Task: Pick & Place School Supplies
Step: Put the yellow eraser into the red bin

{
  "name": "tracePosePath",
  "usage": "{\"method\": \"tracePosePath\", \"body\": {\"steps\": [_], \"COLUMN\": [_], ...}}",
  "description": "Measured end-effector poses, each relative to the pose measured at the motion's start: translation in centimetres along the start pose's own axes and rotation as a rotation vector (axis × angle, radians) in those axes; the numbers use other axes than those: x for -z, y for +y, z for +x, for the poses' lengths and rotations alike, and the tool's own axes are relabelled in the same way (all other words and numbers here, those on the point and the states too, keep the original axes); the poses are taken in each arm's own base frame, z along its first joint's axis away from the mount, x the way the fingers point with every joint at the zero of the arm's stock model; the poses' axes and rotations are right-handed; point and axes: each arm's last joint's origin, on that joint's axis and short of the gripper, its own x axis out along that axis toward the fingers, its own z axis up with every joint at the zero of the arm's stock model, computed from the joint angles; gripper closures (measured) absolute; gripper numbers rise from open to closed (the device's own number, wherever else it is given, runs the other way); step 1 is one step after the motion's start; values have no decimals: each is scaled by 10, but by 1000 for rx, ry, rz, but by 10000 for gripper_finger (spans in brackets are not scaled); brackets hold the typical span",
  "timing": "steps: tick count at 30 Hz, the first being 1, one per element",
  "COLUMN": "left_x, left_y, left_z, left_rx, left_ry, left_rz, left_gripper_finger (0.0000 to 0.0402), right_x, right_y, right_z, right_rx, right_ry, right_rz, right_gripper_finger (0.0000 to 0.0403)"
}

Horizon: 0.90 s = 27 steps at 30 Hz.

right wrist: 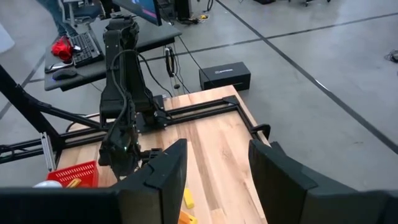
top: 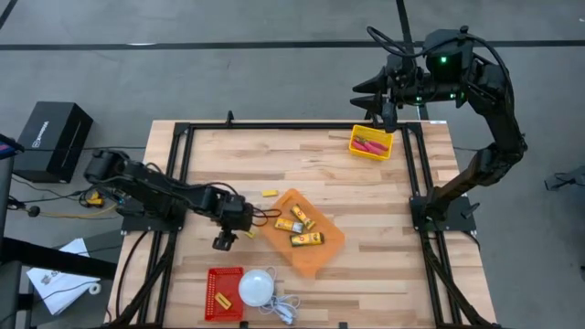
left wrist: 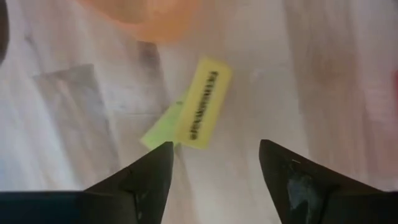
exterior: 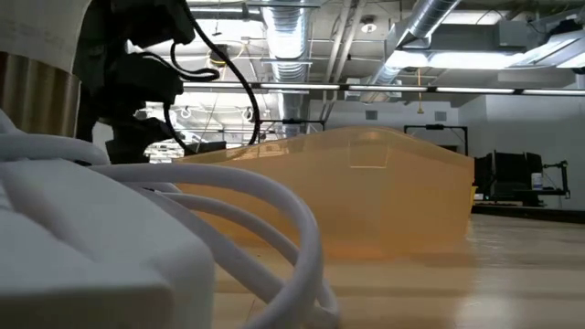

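Dark lettering is seen along the yellow block (left wrist: 204, 102) in the left wrist view, but nothing can be read.

Pale striped wood counter (top: 366, 192); orange translucent tray (top: 329, 249); yellow bin (top: 369, 144) with red tools (top: 370, 145); red bin (top: 222, 292); yellow block (left wrist: 204, 102) with dark lettering.
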Motion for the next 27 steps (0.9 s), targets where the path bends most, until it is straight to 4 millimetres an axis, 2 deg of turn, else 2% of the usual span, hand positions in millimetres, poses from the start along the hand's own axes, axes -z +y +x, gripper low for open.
{"method": "tracePosePath", "body": {"steps": [5, 18, 27], "left_x": [-1, -8, -1], "left_y": [1, 2, 1], "left_z": [-1, -1, 4], "left_rx": [-33, -48, -50], "left_ry": [-13, -87, -58], "left_rz": [19, 29, 73], "left_gripper_finger": [185, 180, 183], "right_x": [0, 0, 0], "right_y": [0, 0, 0], "right_z": [0, 0, 0], "right_rx": [0, 1, 1], "right_ry": [0, 1, 1], "right_rz": [-7, -31, -31], "right_gripper_finger": [239, 239, 239]}}
